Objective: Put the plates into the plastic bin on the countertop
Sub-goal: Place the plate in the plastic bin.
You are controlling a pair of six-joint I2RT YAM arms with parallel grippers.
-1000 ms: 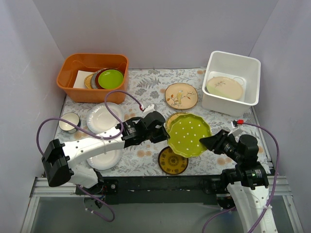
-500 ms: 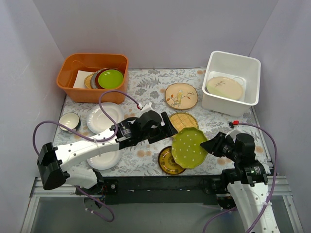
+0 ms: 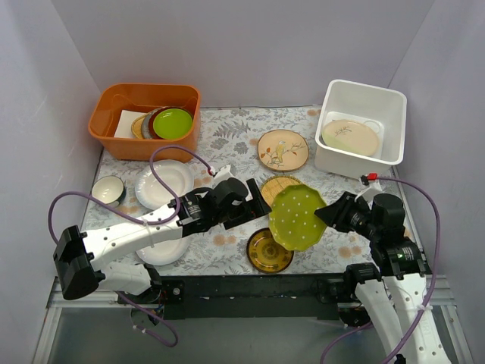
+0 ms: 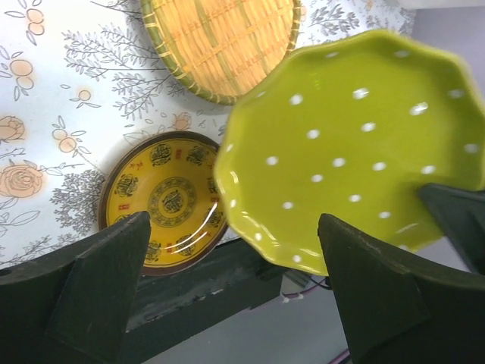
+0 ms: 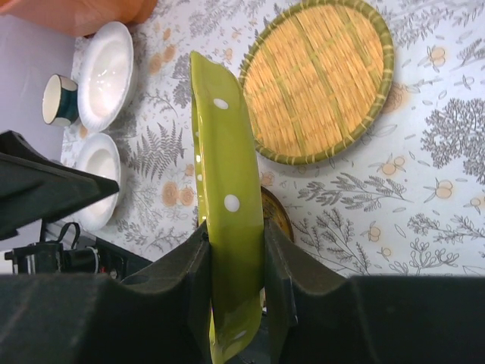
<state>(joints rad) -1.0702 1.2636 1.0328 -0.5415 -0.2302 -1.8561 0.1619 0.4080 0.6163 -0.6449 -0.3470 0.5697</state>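
Step in hand: carrying one plate to the bin. My right hand (image 3: 324,216) is clenched on the rim of the dotted lime-green plate (image 3: 297,218). The plate is tilted and off the worktop (image 3: 227,130), centre-right of the overhead frame. In the right wrist view it sits edge-on, pinched between my two fingers (image 5: 292,280), and the grip looks firm.

My left hand (image 3: 260,199) is released with jaws spread wide. It is just left of the plate and, as far as I can tell, not touching it.

The plastic bin (image 3: 356,163) is at upper right of the overhead frame, with a cream sprig plate (image 3: 350,136) already inside.

Still out on the worktop:
- yellow woven plate (image 3: 277,184), partly under the held plate
- amber patterned plate (image 3: 267,254), lower centre
- tan bird plate (image 3: 283,149), just left of the bin
- two white plates (image 3: 163,182), at left

Next move, my judgement: lift and swing the right hand toward upper right, clear the bin's near wall, level the plate over the sprig plate, lower it, then let go. The left hand should back off so the plate's edge doesn't clip it.
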